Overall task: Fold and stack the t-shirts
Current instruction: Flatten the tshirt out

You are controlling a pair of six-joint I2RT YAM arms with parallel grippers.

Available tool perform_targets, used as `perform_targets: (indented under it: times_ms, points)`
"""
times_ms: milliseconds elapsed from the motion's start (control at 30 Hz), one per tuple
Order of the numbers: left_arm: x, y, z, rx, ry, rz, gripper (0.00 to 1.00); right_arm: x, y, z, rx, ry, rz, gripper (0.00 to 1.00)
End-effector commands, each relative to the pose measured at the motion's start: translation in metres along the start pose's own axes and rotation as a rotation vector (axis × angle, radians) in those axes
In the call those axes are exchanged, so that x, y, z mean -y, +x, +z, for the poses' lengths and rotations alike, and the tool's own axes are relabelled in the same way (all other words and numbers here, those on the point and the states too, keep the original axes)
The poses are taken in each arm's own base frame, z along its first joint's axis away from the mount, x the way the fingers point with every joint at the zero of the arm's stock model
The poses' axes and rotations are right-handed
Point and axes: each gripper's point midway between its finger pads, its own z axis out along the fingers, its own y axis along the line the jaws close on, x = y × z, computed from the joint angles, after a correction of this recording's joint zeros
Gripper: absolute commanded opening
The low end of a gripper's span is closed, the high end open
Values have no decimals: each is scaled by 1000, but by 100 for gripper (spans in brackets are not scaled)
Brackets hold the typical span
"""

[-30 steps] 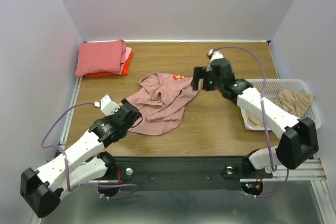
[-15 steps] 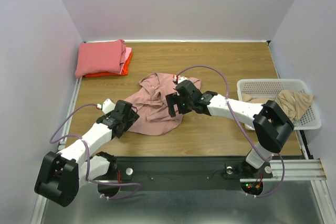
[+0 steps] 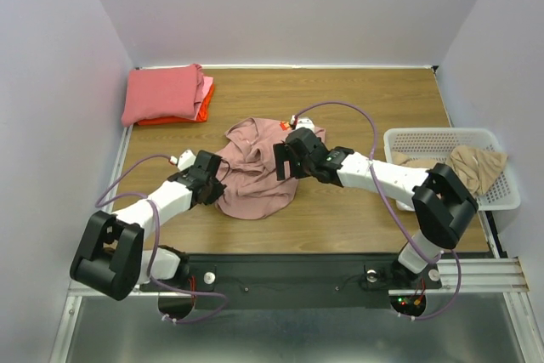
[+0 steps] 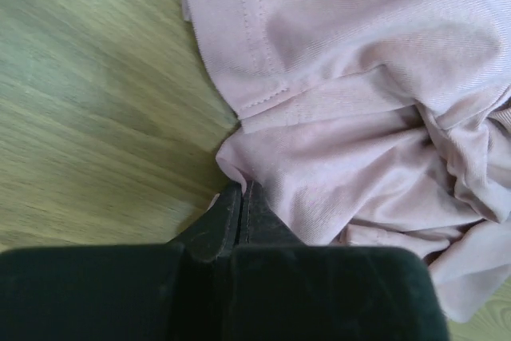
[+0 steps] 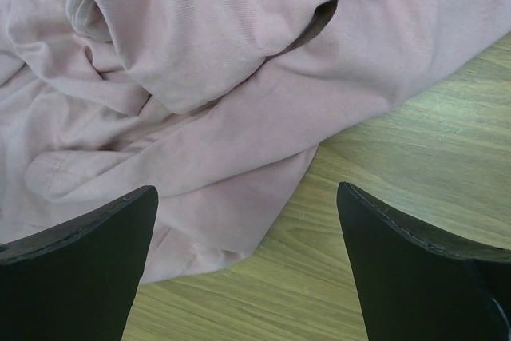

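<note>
on the wooden worktop (image 3: 357, 99) a folded stack (image 3: 166, 95) fills the far-left corner, the dusty pink t-shirt (image 3: 259, 167) lies crumpled mid-worktop, left hand (image 4: 239, 197) pressed together at its edge, right hand (image 5: 243, 191) spread above, and a tan t-shirt (image 3: 476, 166) sits unfolded in the basket (image 3: 442, 135).

A wooden table (image 3: 365, 95) with a warm brown grain fills the middle of the top view, its boards running left to right. Plain pale walls close it in on three sides: a back wall (image 3: 289, 6) across the upper frame, a left wall (image 3: 51, 82) and a right wall (image 3: 510, 48) slanting down the edges. Along the lower edge of the table runs a black strip (image 3: 289, 274), and below that lies a dull grey metal sheet (image 3: 297, 337). The light is soft and even, with only faint shadows.
</note>
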Motion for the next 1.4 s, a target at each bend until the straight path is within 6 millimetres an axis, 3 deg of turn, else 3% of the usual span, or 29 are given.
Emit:
perform_targets:
  times_ms: [0, 133, 300, 433, 567, 633, 667, 733, 1000, 1067, 1100, 1133, 1167, 1267, 1367]
  points:
    - [6, -6, -9, -3, -4, 28, 0, -18, -38, -13, 102, -59, 37, 100]
    - [7, -12, -21, 32, 39, 12, 0, -12, -43, -6, 129, 3, 63, 100]
    - [1, -18, -38, 87, 91, -21, 0, 6, -65, 8, 211, 151, 81, 100]
    - [-1, -19, -44, 100, 115, -35, 0, -14, -74, 19, 191, 92, 28, 97]
    - [-1, -19, -44, 103, 120, -36, 0, -54, -59, 31, 90, -113, -98, 90]
    - [-2, -17, -42, 95, 113, -32, 0, -67, -62, 32, 92, -183, -170, 90]
    - [-2, -17, -42, 93, 112, -31, 0, -73, -54, 37, 61, -219, -196, 89]
    - [-5, -15, -40, 88, 103, -27, 0, -75, -54, 42, 60, -227, -229, 89]
    - [-4, -16, -39, 90, 102, -21, 0, -44, -74, 82, 133, 27, -236, 83]
    - [-5, -17, -40, 98, 97, -21, 0, -45, -81, 91, 152, 54, -237, 77]
    - [-6, -18, -41, 101, 94, -21, 0, -41, -85, 93, 167, 86, -235, 66]
    - [-6, -20, -41, 110, 91, -22, 0, -41, -92, 92, 184, 98, -227, 51]
    - [-7, -21, -41, 114, 86, -27, 0, -41, -95, 91, 192, 106, -222, 21]
    - [-10, -25, -43, 134, 68, -27, 0, -29, -115, 75, 257, 180, -186, 5]
    - [-10, -33, -48, 161, 53, -28, 0, -8, -137, 49, 319, 243, -136, 0]
